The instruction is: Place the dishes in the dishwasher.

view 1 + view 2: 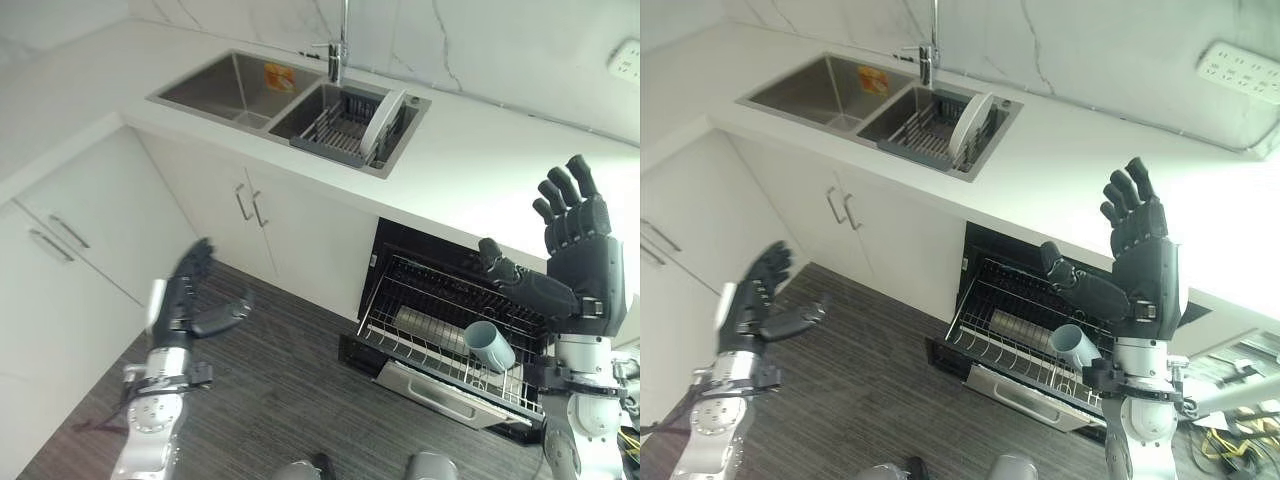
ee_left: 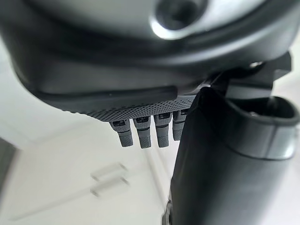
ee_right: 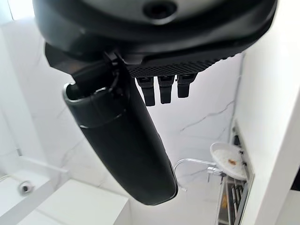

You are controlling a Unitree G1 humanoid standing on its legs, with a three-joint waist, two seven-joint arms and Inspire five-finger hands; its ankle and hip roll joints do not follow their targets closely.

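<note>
Between loads: both empty, left robot hand [image 1: 190, 295] spread over floor, right robot hand [image 1: 575, 255] spread above open dishwasher [image 1: 450, 340]. Cup [image 1: 489, 345] already in pulled-out rack. Plate [image 1: 382, 122] upright in sink rack [image 1: 340, 125] at bench back edge. Next, probably: reach for plate. Rack's right end hidden behind right arm.

Two silver-grey jointed arms end in dark hands, the left hand [image 1: 190, 300] and right hand [image 1: 580, 270], with textured palms and segmented fingers.
</note>
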